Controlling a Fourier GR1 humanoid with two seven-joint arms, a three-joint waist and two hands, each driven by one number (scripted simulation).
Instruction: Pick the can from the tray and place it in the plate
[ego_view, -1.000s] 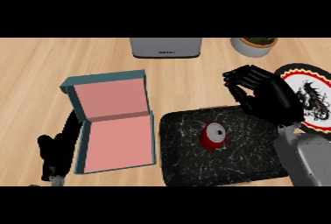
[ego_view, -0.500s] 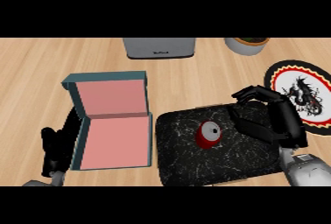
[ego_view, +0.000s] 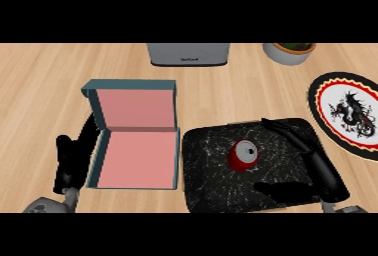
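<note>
A red can (ego_view: 244, 154) stands upright in the middle of the black marbled tray (ego_view: 214, 185). My right hand (ego_view: 310, 162) hovers over the tray's right part, just right of the can, open with fingers stretched toward the far edge and the thumb low near the front. It is not touching the can. The plate (ego_view: 347, 111), white with a dragon design and a red and black rim, lies at the right edge of the counter. My left hand (ego_view: 74, 157) rests open at the lower left, beside the box.
An open teal box (ego_view: 136, 135) with a pink lining sits left of the tray. A grey appliance (ego_view: 188, 54) and a plant pot (ego_view: 289, 52) stand at the counter's far edge.
My right hand has come down from near the plate to the tray's right side and spread its fingers beside the can. The view has shifted slightly. The left hand has moved a little forward and to the right.
</note>
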